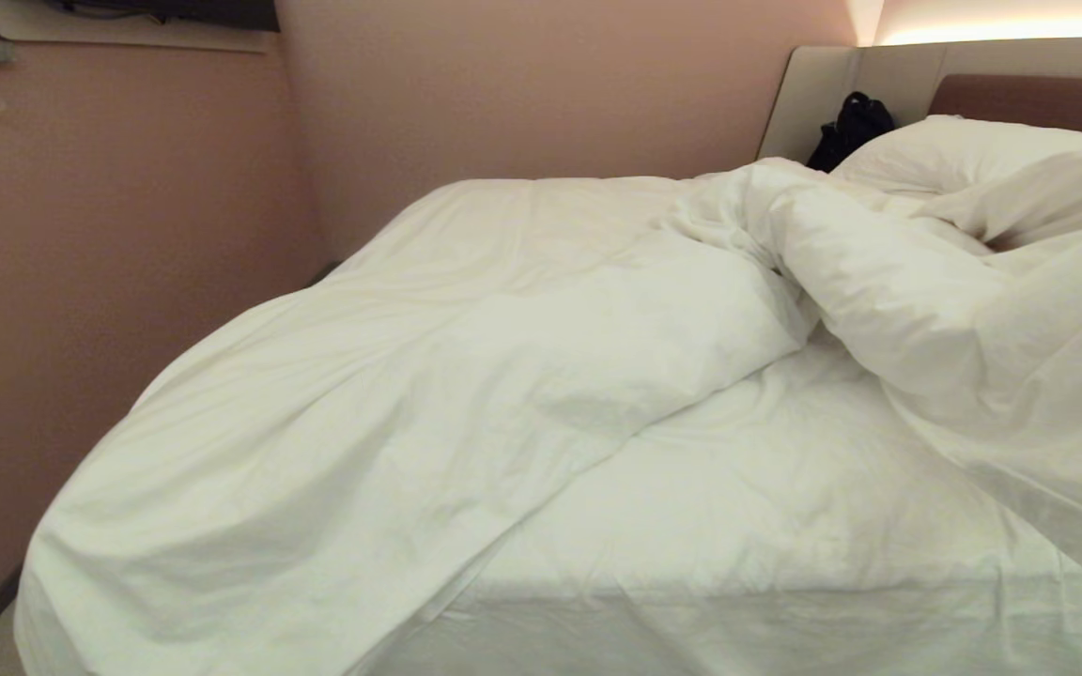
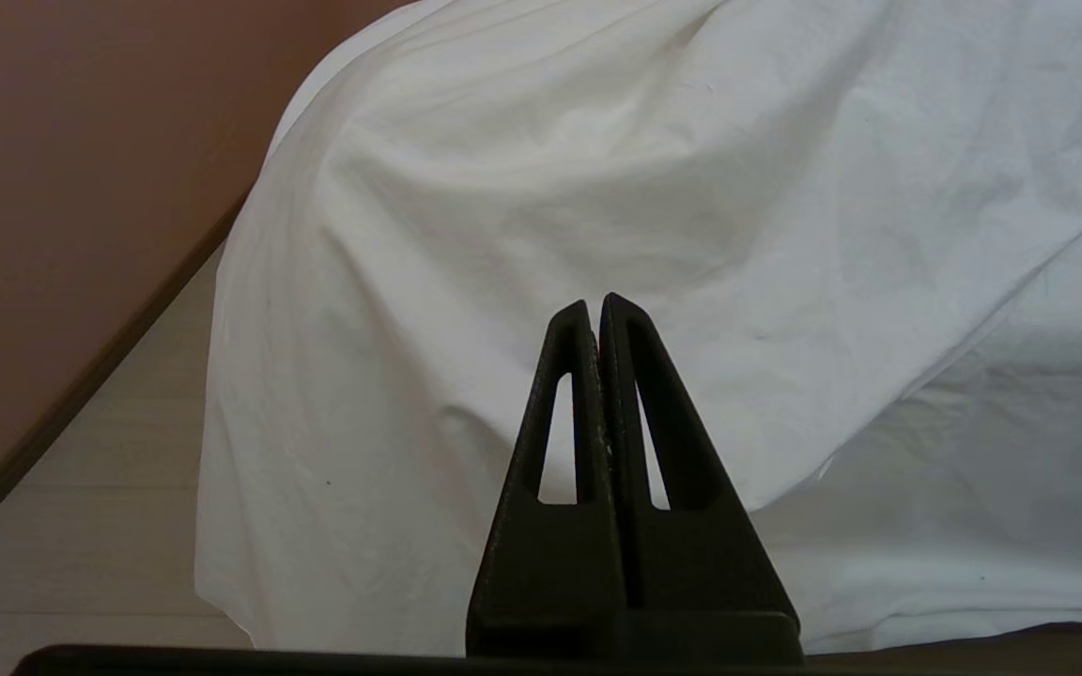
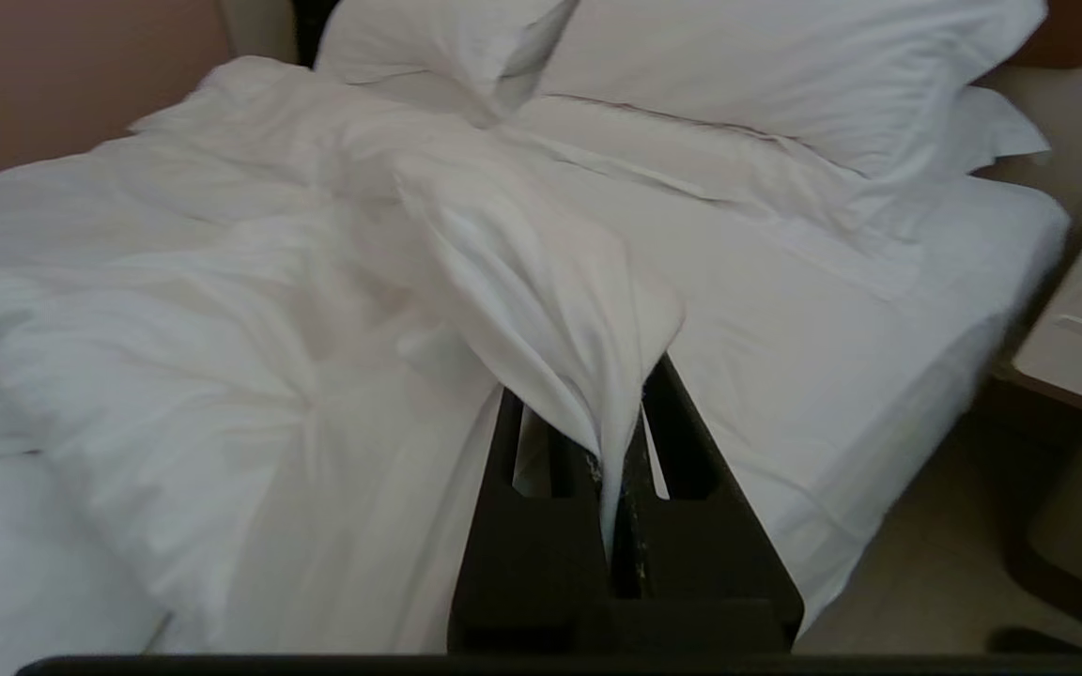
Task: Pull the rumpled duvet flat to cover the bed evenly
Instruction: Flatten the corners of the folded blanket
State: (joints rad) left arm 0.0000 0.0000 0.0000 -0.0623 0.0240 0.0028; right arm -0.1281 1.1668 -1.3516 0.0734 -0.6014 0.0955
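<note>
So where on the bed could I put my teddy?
The bare white sheet at the near edge, between the heaped puffy white duvet and its lifted fold, is free. By the plump white pillows it's crowded.

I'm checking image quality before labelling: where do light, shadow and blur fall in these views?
Head view: a warm light strip glows above the headboard, and the duvet has soft fold shadows. Left wrist view: even light, the left gripper a dark silhouette. Right wrist view: slightly soft, most at the duvet folds behind the held fabric; the right gripper pinches duvet fabric.

no readable text, labels, numbers
</note>
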